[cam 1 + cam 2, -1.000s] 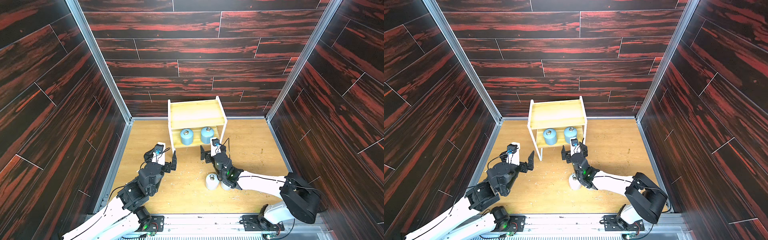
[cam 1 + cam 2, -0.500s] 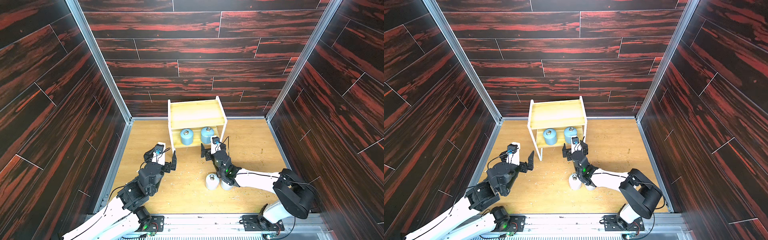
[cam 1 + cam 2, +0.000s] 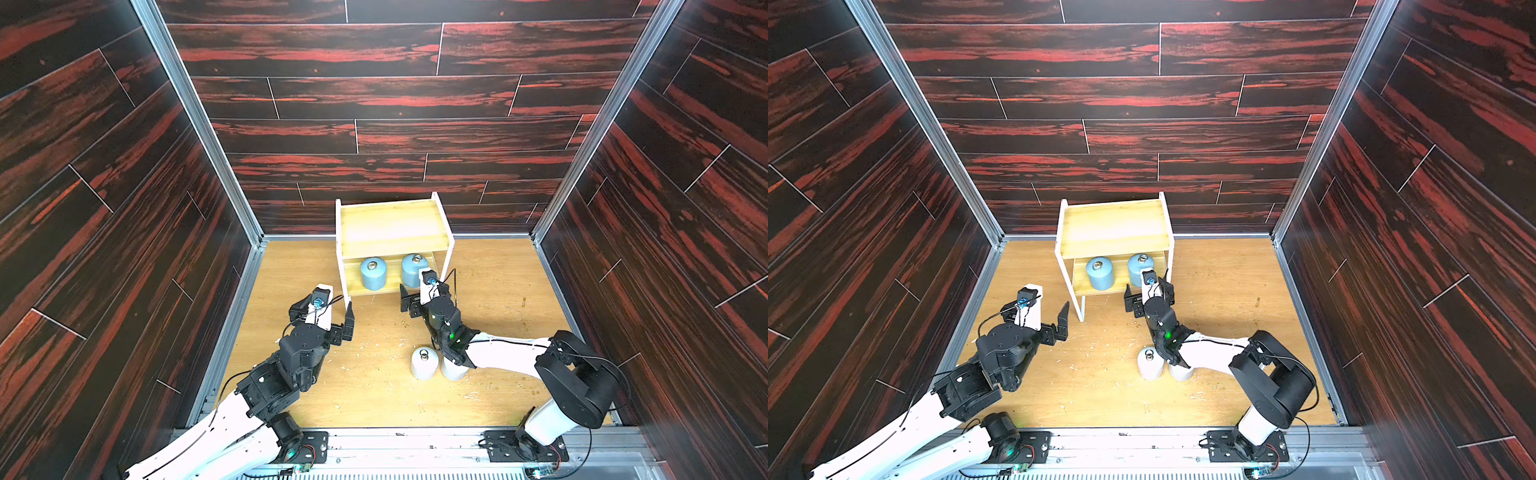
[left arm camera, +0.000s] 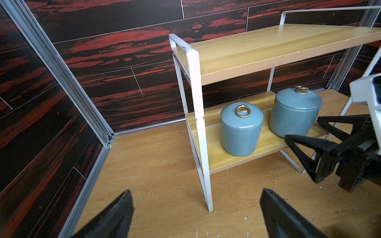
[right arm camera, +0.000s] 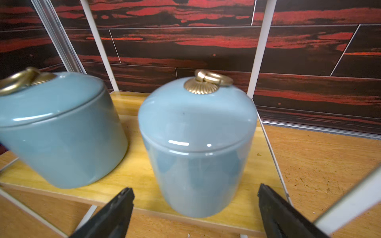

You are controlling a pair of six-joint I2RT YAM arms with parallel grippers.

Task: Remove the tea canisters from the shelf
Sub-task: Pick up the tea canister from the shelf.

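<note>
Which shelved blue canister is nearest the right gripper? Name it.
The blue canister at the right end of the shelf, before the open right gripper; the other blue canister stands further left.

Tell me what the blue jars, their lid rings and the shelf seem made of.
Blue jars: probably glazed ceramic, glossy with sharp highlights. Lid rings: brass-coloured metal by the sheen, on ribbed caps. Shelf: boards with wood grain, possibly laminate; thin white frame, likely painted metal, scuffed at a corner.

Both top views high overhead, looking down, wrist views low, near, sharing the shelf [image 4: 268,47]
</note>
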